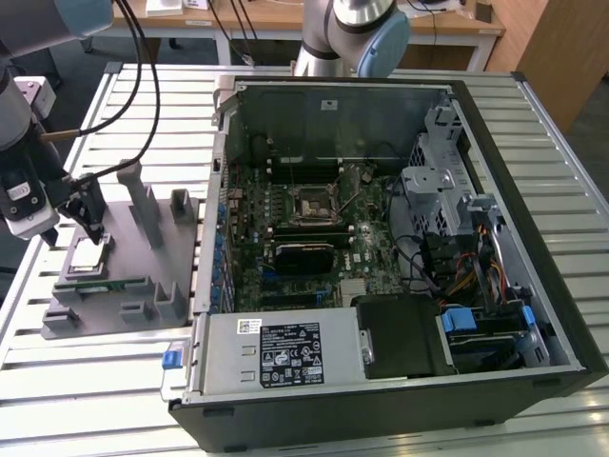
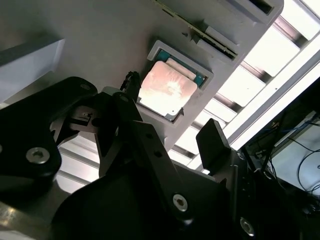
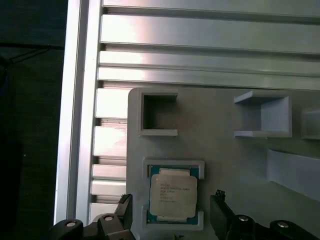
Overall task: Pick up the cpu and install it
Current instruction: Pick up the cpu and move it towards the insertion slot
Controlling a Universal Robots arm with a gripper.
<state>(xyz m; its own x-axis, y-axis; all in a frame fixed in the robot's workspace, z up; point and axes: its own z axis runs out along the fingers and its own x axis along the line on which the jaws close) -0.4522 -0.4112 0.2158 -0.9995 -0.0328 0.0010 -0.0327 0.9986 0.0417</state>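
on the slatted worktop (image 1: 533,105) the open computer case (image 1: 561,286) takes up most of the exterior view, and its motherboard socket (image 1: 315,203) looks unfilled to us. at the case's nine o'clock lies the grey holder plate (image 1: 124,214). the cpu (image 1: 88,255) sits flat in its nest there, not yet lifted. our gripper (image 1: 86,224) hovers just over it, spread wide to either side and holding nothing, so we judge that pick-up and install both remain.
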